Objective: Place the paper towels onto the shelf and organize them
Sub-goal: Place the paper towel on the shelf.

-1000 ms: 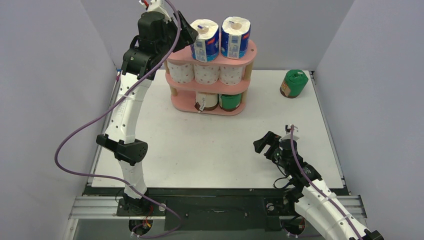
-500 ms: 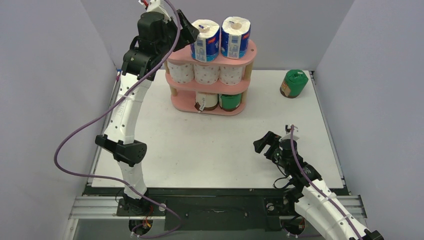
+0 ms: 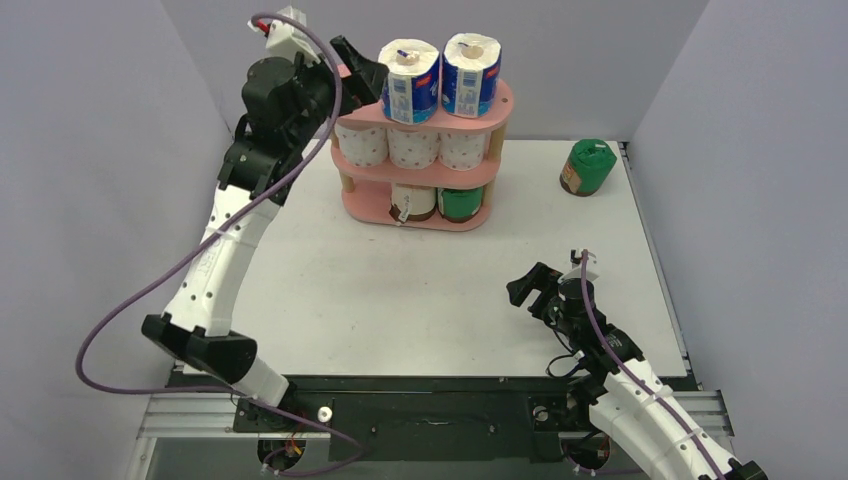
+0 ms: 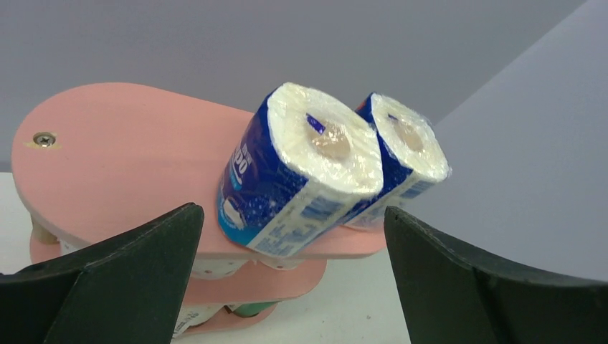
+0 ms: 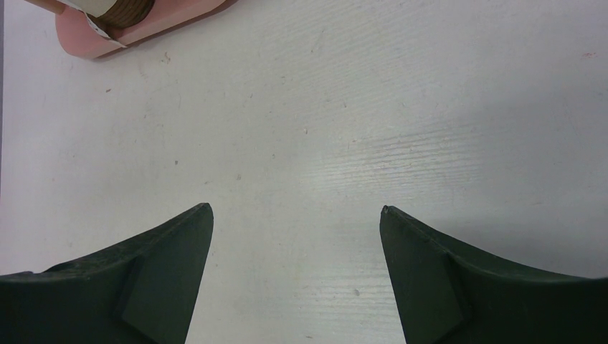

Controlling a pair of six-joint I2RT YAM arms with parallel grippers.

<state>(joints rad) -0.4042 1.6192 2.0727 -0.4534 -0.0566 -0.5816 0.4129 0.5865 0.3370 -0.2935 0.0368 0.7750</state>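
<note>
Pink shelf [image 3: 420,222], upper centre: 7 paper towels [image 3: 412,148] stocked across 3 tiers. 1 green roll [image 3: 587,167] lay unplaced on table [image 3: 400,300], upper right. Left fingers [image 4: 143,244] and right fingers [image 5: 158,251] were wide, empty.

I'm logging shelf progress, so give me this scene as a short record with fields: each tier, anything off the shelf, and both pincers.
Top tier: two blue-and-white rolls on the shelf
Middle tier: three dotted white rolls
Bottom tier: beige roll, green-wrapped roll
Off shelf: loose green roll on the table, far right
Left pincer: open, empty, beside the top tier
Right pincer: open, empty, over the table
</note>
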